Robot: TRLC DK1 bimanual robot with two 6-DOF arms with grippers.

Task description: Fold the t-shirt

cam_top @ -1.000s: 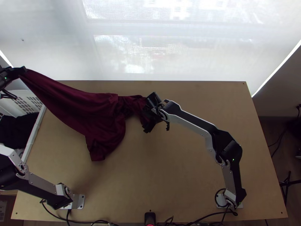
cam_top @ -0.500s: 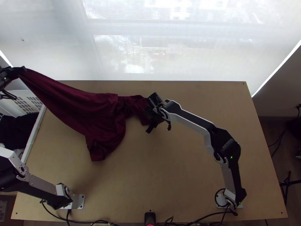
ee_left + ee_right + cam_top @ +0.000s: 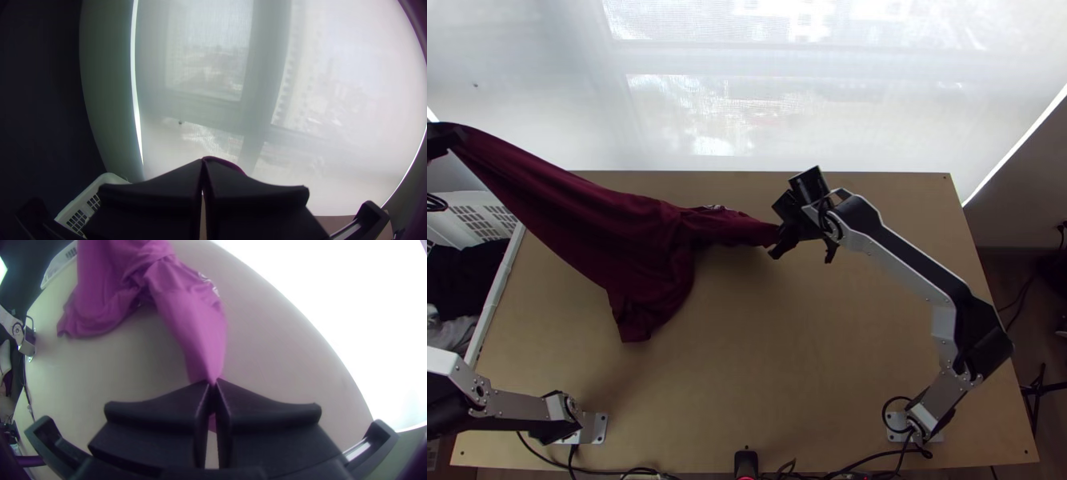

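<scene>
Right pincer closed on t-shirt; left pincer seemingly likewise.

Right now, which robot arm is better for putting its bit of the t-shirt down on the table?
Probably the right. The right gripper pinches its bit of the t-shirt above the table, while the left gripper holds another part out past the table's edge.
</scene>
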